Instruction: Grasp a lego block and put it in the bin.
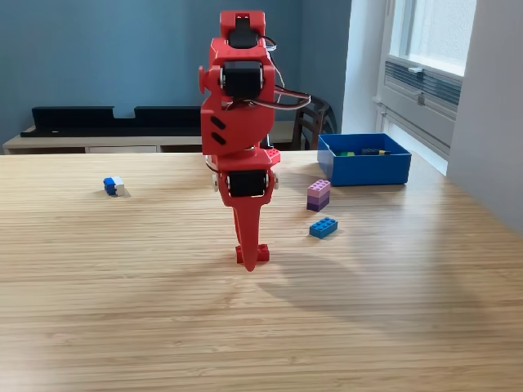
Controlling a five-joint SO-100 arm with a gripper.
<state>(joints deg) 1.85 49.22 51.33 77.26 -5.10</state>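
My red gripper (250, 261) points straight down in the exterior view, with its tip at the red lego block (264, 251) on the wooden table. The tip covers the block's middle, so only the block's ends show on either side. I see the fingers edge-on as one narrow point, and whether they are open or closed on the block does not show. The blue bin (364, 169) stands at the back right of the table with a few small pieces inside it.
A purple stacked block (318, 195) and a blue block (323, 228) lie between the gripper and the bin. A small blue-and-white block (113, 185) sits far left. A dark chair (311, 121) stands behind the table (122, 310).
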